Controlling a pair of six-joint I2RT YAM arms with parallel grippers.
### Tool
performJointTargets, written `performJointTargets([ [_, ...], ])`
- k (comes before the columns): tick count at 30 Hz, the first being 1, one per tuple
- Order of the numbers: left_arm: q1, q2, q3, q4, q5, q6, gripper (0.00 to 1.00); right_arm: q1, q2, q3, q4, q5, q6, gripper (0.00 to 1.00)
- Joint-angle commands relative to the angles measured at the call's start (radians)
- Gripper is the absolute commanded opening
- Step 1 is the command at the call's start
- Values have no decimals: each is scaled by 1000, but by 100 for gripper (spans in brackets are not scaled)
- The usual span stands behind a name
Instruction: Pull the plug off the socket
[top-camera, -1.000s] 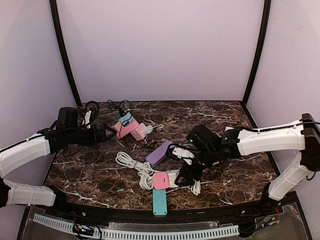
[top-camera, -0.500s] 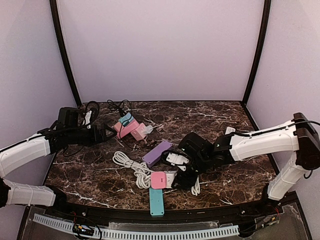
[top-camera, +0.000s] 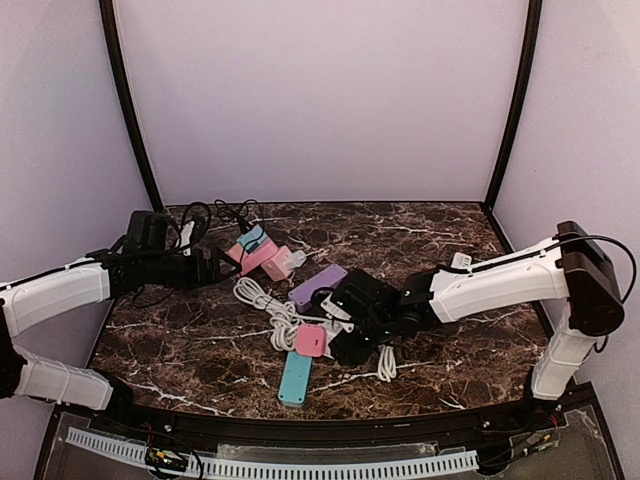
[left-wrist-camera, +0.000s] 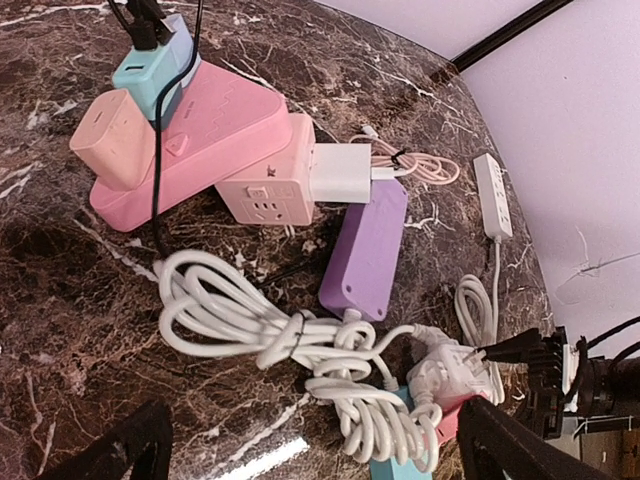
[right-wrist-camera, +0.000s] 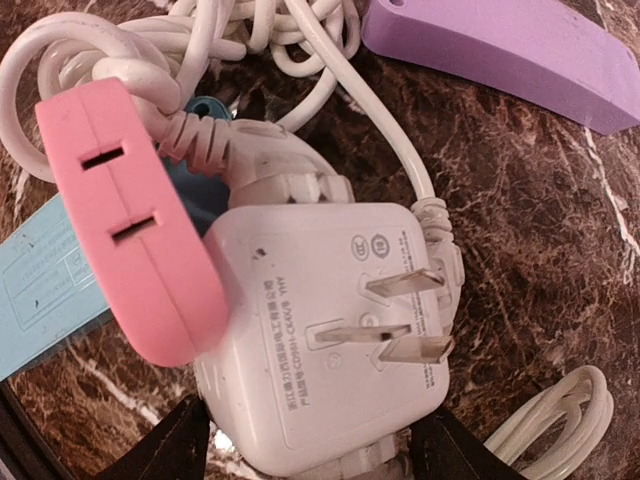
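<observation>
Straddling the white plug (right-wrist-camera: 320, 330) near the middle of the table's (top-camera: 450, 225) front edge, the right gripper (right-wrist-camera: 315, 447) clamped its sides part-open, prongs bared beside the pink socket (right-wrist-camera: 130, 220), apparently freeing it, while the left gripper (left-wrist-camera: 320, 450) hung wide, empty.

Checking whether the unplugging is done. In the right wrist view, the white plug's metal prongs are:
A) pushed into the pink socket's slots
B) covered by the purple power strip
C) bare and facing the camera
C: the white plug shows its three prongs bare, and the slots of the pink socket beside it are empty.
</observation>
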Motion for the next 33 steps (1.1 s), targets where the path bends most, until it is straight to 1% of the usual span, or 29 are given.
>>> performJointTargets([
  [1,-37,13,44,13,39,29,100,-61,61,77,82,149,86,66],
  [6,-95,23,60,23,57,48,100,-129,68,94,142,108,85,66],
  [11,-191,50,67,84,108,41,100,-146,21,76,208,32,44,68],
  [14,-259,89,74,189,135,-7,97,-151,-36,41,247,-36,34,75],
  [17,-324,172,110,229,122,-22,94,-158,-103,-5,265,-69,35,85],
  [19,-373,231,154,214,95,-3,93,-167,-156,-53,274,-71,32,91],
  [22,-425,316,216,194,77,6,87,-200,-214,-119,280,-69,37,92],
  [26,-444,364,245,172,48,5,80,-238,-278,-198,301,-83,56,93],
  [33,-447,395,253,86,-62,-12,76,-243,-340,-268,367,-113,74,93],
])
